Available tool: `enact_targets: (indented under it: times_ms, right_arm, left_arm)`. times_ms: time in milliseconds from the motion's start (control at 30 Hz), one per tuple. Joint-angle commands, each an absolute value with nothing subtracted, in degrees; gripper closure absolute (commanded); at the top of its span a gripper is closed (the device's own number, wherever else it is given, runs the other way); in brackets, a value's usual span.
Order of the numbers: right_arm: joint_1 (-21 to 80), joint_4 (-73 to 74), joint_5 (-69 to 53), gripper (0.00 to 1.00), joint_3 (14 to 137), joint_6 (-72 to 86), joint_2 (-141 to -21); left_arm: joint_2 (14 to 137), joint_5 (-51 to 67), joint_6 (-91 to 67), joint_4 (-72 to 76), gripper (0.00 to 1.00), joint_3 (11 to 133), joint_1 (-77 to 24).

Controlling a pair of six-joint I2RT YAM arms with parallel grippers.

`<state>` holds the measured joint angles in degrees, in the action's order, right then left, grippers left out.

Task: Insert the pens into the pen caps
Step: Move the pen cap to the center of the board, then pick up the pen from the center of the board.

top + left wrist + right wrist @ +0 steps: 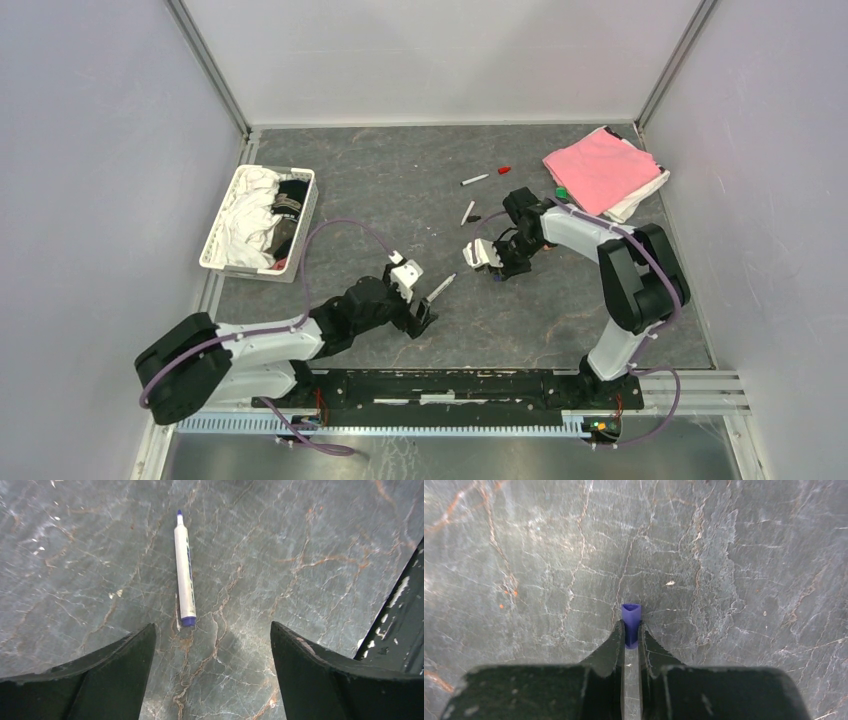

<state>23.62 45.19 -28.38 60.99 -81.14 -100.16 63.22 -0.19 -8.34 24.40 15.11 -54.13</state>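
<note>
I work on a dark grey, rust-veined stone bench (380,170) boxed in by pale walls (440,50). My left gripper (212,630) is spread wide and holds nothing. A white-barrelled pen with blue ends (183,570) lies flat just ahead of it. My right gripper (630,630) is clenched on a small blue-purple plastic cap (631,611). A white basket (215,240) sits at the left edge, and a pink cloth (600,165) lies far right.

Tiny blue-purple cap (631,616) between fingers (610,649)
</note>
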Motion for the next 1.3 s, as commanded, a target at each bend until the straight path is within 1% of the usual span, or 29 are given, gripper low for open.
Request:
enact_targets:
  times_ms: [0,100,267,333,367,633,733,833,1033,1100,1167,1200,1267]
  right_arm:
    - [23.2,45.2,-36.1,1.00,60.2,-77.8,-95.6]
    - [23.3,45.0,-37.8,1.00,59.5,-76.4,-94.5]
    - [23.2,43.4,-38.7,1.00,58.1,-76.3,-93.5]
    - [23.2,43.2,-39.0,1.00,57.8,-76.2,-93.3]
    - [23.1,43.2,-39.3,1.00,57.7,-76.2,-93.3]
    - [23.0,43.0,-40.0,1.00,57.1,-76.4,-92.6]
    - [22.9,43.0,-40.1,1.00,57.1,-76.4,-92.3]
    - [22.6,42.9,-40.2,1.00,57.1,-76.6,-91.8]
    - [21.7,43.0,-40.9,1.00,57.0,-76.8,-90.7]
    - [21.3,43.0,-41.0,1.00,56.9,-77.1,-90.4]
    - [21.0,42.7,-41.0,1.00,56.5,-77.4,-89.9]
    - [21.0,42.2,-40.9,1.00,56.1,-77.5,-89.5]
    - [21.0,40.3,-40.1,1.00,54.7,-77.8,-88.0]
  left_arm:
    - [68.2,1.7,-5.2,27.4,0.14,19.4,-54.1]
    - [71.8,1.0,-4.8,25.8,0.22,21.6,-53.7]
    - [77.9,0.2,-3.8,22.0,0.31,25.6,-53.3]
    - [79.9,-1.4,-3.3,20.4,0.40,27.4,-53.2]
    - [81.0,-2.0,-3.0,19.6,0.42,28.3,-53.1]
    - [88.8,-6.2,-1.2,10.6,0.55,36.2,-53.0]
    - [90.2,-7.6,-1.5,7.9,0.57,37.4,-53.0]
    - [91.3,-7.9,-2.0,6.9,0.64,37.8,-53.1]
    - [94.4,-6.7,-2.7,5.5,0.72,39.0,-53.3]
    - [95.0,-5.8,-2.6,5.2,0.79,39.3,-53.3]
    - [95.2,-4.3,-2.3,5.0,0.94,39.4,-53.3]
    - [95.3,-4.0,-2.2,4.9,0.97,39.5,-53.3]
    - [94.8,-2.3,-2.1,4.8,0.98,39.2,-53.3]
